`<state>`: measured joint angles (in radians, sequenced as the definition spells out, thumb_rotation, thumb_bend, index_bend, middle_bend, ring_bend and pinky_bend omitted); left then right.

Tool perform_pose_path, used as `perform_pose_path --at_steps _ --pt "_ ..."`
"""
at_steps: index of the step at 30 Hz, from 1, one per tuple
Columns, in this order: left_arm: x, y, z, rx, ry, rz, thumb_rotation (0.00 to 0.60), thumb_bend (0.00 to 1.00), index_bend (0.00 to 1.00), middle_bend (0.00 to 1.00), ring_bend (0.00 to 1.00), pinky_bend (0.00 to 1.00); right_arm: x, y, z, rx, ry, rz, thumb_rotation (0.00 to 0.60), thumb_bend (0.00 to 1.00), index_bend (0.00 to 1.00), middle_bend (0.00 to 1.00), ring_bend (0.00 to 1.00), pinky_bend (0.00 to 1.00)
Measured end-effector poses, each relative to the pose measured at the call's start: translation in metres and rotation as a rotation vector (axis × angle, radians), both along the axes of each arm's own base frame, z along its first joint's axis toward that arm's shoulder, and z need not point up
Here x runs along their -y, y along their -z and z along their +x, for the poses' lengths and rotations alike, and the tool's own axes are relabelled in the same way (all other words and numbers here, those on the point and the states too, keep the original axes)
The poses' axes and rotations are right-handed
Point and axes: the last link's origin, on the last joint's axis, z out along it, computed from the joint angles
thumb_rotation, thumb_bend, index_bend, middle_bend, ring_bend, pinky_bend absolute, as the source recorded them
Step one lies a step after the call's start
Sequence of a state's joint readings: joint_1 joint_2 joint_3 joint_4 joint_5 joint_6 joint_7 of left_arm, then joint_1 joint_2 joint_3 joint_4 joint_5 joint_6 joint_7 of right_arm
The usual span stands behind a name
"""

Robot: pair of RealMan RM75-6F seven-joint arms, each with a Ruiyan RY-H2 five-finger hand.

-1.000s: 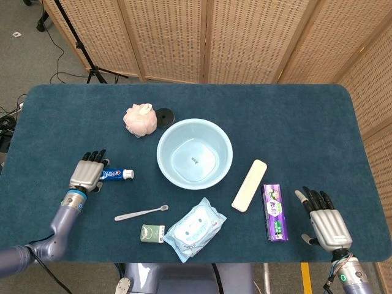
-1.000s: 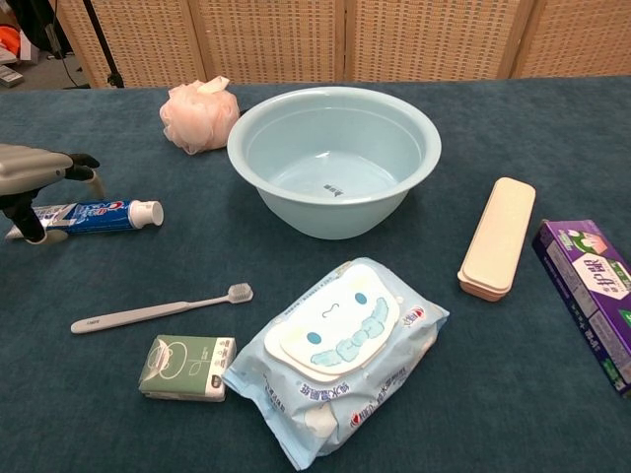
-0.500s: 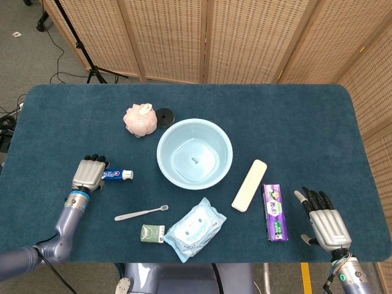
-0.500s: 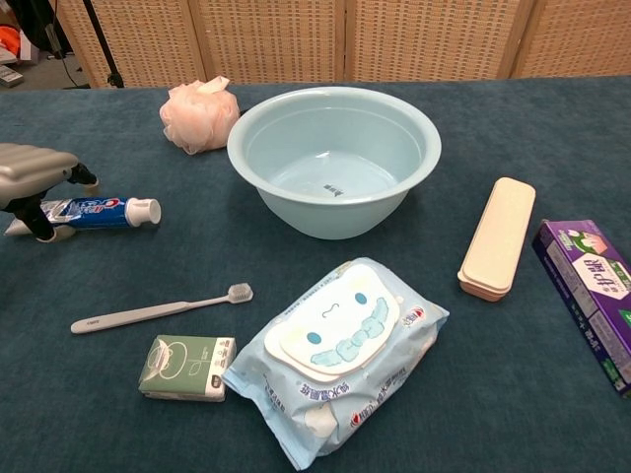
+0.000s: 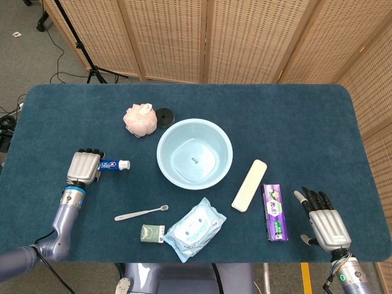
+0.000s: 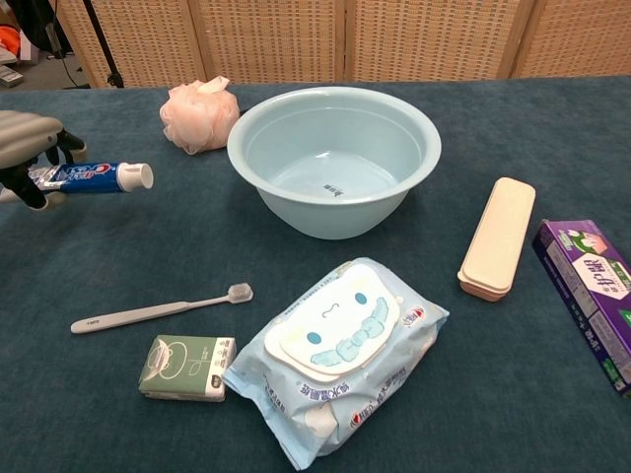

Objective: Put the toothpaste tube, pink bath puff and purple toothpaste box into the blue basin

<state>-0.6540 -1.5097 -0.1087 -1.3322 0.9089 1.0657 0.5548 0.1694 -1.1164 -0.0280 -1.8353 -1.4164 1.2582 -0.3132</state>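
Observation:
My left hand (image 5: 83, 166) (image 6: 28, 148) grips the flat end of the blue and white toothpaste tube (image 5: 113, 165) (image 6: 94, 175), which is raised off the cloth with its white cap pointing toward the blue basin (image 5: 195, 154) (image 6: 335, 158). The basin stands hollow side up in the middle. A pink bath puff (image 5: 140, 120) (image 6: 199, 115) lies behind the basin to its left. The purple toothpaste box (image 5: 274, 211) (image 6: 595, 288) lies flat at the right. Beside that box, my right hand (image 5: 324, 221) is held open above the cloth, fingers spread.
A white toothbrush (image 5: 141, 212) (image 6: 158, 308), a small green pack (image 5: 152, 233) (image 6: 186, 367) and a pack of wet wipes (image 5: 195, 228) (image 6: 340, 348) lie in front of the basin. A cream case (image 5: 249, 185) (image 6: 498, 236) lies between basin and box. A black disc (image 5: 164, 115) sits by the puff.
My left hand has closed around the toothpaste tube and lifted it off the table, moving it slightly back. The right hand has stayed still.

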Motion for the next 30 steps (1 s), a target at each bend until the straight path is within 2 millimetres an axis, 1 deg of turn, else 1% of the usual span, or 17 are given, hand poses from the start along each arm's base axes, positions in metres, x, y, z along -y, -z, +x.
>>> perform_pose_path --at_steps 3,6,10,13,17,21,25,28,30 --pt "-0.004 -0.008 0.010 0.011 0.016 -0.003 0.600 0.44 0.68 0.40 0.32 0.33 0.000 0.002 0.000 0.000 0.002 0.006 0.600 0.16 0.02 0.00 0.00 0.00" --pt "-0.010 -0.019 0.028 0.015 0.054 -0.004 0.600 0.44 0.69 0.40 0.32 0.33 0.001 0.003 -0.001 0.002 0.005 0.010 0.600 0.16 0.02 0.00 0.00 0.00" --pt "-0.018 -0.034 0.062 0.026 0.134 0.001 0.600 0.44 0.69 0.40 0.32 0.33 0.001 0.003 -0.001 0.009 0.009 0.015 0.600 0.16 0.02 0.00 0.00 0.00" --pt "-0.023 -0.039 0.089 0.022 0.198 0.000 0.600 0.44 0.69 0.40 0.32 0.33 0.001 0.003 -0.001 0.017 0.010 0.018 0.600 0.16 0.02 0.00 0.00 0.00" --pt "-0.028 -0.039 0.111 0.043 0.224 -0.008 0.600 0.44 0.69 0.40 0.32 0.33 0.001 0.003 -0.001 0.026 0.014 0.020 0.600 0.16 0.02 0.00 0.00 0.00" --pt "-0.035 -0.031 0.140 0.071 0.259 -0.026 0.600 0.44 0.69 0.40 0.32 0.33 0.002 0.002 -0.004 0.037 0.030 0.022 0.600 0.16 0.02 0.00 0.00 0.00" --pt "-0.043 -0.012 0.172 0.114 0.280 -0.054 0.600 0.43 0.69 0.40 0.32 0.33 0.004 0.002 -0.007 0.044 0.041 0.025 0.600 0.16 0.02 0.00 0.00 0.00" --pt "-0.048 0.005 0.194 0.143 0.287 -0.076 0.600 0.43 0.69 0.40 0.32 0.33 0.006 0.000 -0.009 0.047 0.048 0.016 0.600 0.16 0.02 0.00 0.00 0.00" --pt "-0.050 0.015 0.205 0.151 0.293 -0.084 0.600 0.43 0.69 0.40 0.32 0.33 0.006 -0.002 -0.010 0.050 0.051 0.007 0.600 0.16 0.02 0.00 0.00 0.00"
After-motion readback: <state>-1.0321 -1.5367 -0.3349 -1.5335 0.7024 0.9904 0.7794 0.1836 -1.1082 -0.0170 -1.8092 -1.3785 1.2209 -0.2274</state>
